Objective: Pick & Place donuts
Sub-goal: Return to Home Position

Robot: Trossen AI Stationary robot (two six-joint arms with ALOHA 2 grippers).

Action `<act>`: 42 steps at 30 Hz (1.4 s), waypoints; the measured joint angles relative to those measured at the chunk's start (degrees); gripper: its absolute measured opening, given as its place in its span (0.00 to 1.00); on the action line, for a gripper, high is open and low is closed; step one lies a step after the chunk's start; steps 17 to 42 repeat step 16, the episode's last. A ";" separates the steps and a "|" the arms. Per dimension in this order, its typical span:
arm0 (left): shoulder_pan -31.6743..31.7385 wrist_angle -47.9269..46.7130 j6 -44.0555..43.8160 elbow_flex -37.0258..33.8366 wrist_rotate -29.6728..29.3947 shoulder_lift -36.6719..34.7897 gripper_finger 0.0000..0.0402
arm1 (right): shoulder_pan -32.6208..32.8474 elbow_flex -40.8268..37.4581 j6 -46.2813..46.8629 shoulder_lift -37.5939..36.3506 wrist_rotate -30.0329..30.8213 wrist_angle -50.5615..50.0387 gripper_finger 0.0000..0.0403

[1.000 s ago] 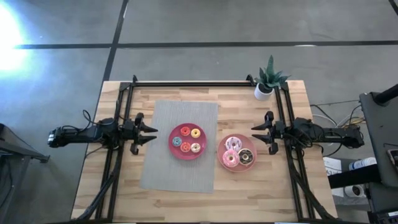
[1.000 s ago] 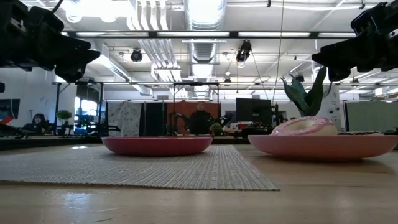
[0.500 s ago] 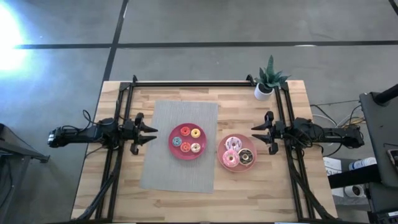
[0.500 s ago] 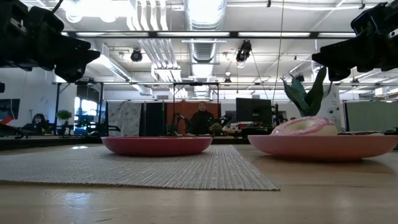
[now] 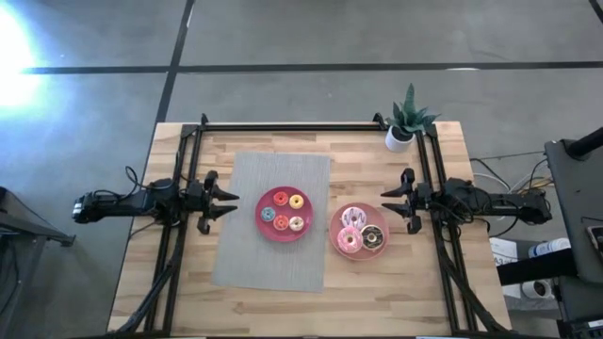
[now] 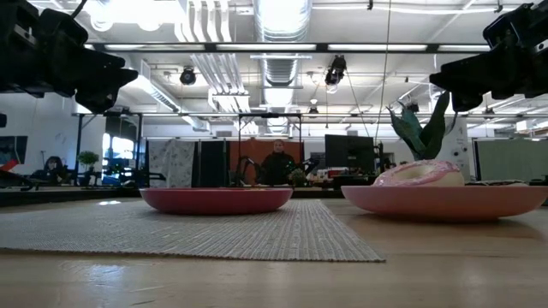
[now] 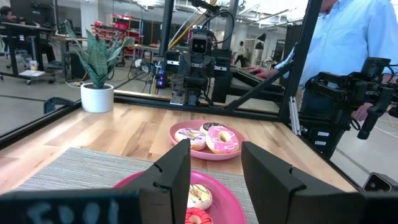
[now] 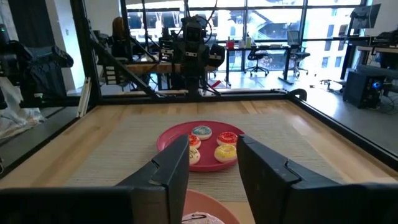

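Observation:
Several tiny donuts [image 5: 288, 213] in yellow, orange, red and blue lie on a red plate [image 5: 267, 199] on the grey mat. Three larger donuts [image 5: 358, 231], pink-white sprinkled, chocolate and dark-striped white, lie on a pink plate [image 5: 382, 218] to its right. My left gripper [image 5: 233, 201] hovers open above the mat's left edge, pointing at the red plate [image 7: 231, 201]. My right gripper [image 5: 383, 202] hovers open right of the pink plate [image 8: 217, 211], pointing left. Both stay high above the table in the low view.
A potted plant [image 5: 405, 121] stands at the far right corner. A grey woven mat [image 5: 273, 255] covers the table's middle-left. Black frame rails [image 5: 283, 125] run along the far edge and both sides. A person [image 7: 354, 43] stands beyond the table.

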 joint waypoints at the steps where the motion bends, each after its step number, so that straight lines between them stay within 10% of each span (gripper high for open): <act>1: 0.00 0.00 0.01 0.00 0.00 -0.01 0.29 | 0.00 0.00 -0.02 0.00 0.00 0.00 0.31; 42: 0.02 0.00 0.00 0.00 0.01 0.00 0.29 | 0.00 0.00 -0.02 0.02 0.00 0.00 0.33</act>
